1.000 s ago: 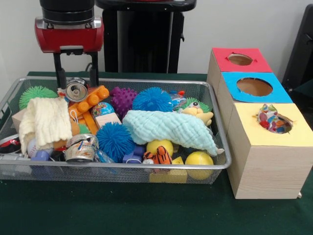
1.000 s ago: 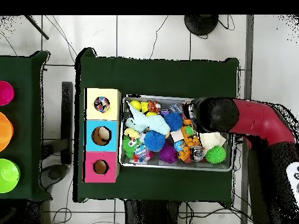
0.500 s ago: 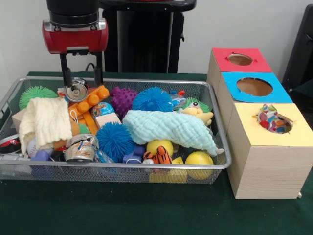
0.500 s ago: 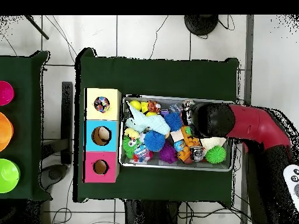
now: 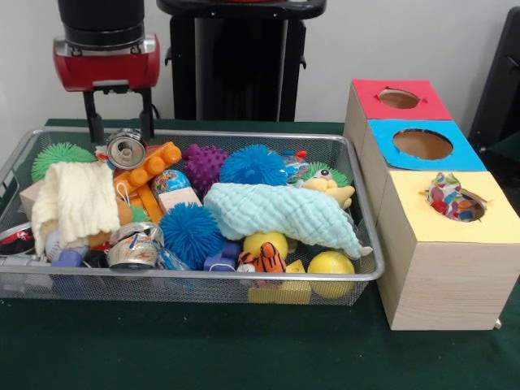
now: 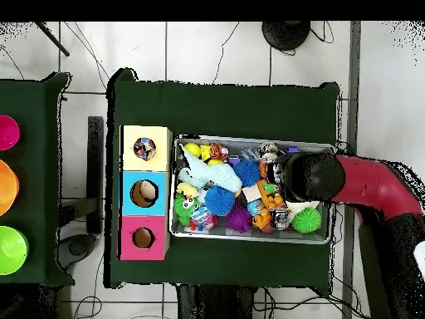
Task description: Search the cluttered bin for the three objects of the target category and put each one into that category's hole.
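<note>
A wire bin (image 5: 244, 136) holds a jumble of toys, cloths and cans. One silver can (image 5: 127, 149) lies on its side at the back left, pull-tab end facing out, against an orange block (image 5: 150, 165). My gripper (image 5: 122, 136) hangs open just above and behind this can, one finger on each side, holding nothing. A second can (image 5: 132, 249) lies near the front left. In the overhead view the red arm (image 6: 365, 187) covers the gripper over the bin's (image 6: 249, 237) right end.
Three wooden boxes stand right of the bin: red top (image 5: 400, 98), blue top (image 5: 422, 145), yellow top (image 5: 451, 201) with a multicoloured ball in its hole. Blue spiky balls (image 5: 192, 234), a mint cloth (image 5: 280, 213), a cream cloth (image 5: 75, 199) and yellow balls (image 5: 330, 266) fill the bin.
The gripper sank a little, then shifted toward the back of the bin, staying open. The silver can has not moved.
</note>
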Tool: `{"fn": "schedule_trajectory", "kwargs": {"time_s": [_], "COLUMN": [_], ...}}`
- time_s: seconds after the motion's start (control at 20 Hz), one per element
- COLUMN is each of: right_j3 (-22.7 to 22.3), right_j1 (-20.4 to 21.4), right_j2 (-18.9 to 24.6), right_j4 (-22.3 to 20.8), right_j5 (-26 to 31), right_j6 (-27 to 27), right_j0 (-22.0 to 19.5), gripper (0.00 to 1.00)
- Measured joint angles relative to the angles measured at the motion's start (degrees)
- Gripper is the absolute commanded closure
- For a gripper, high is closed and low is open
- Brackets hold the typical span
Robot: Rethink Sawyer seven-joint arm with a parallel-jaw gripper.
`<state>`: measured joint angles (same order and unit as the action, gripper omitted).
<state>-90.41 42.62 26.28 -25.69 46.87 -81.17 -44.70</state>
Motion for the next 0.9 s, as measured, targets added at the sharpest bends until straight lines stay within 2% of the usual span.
{"fn": "schedule_trajectory", "kwargs": {"time_s": [0.45, 0.9], "right_j3": [0.02, -0.23], "right_j1": [-0.07, -0.15], "right_j2": [1.93, 3.14], "right_j4": [-0.45, -3.80], "right_j5": [-0.01, -0.01], "right_j6": [0.00, 0.00], "right_j0": [-5.15, -8.46], "gripper": [0.00, 0.00]}}
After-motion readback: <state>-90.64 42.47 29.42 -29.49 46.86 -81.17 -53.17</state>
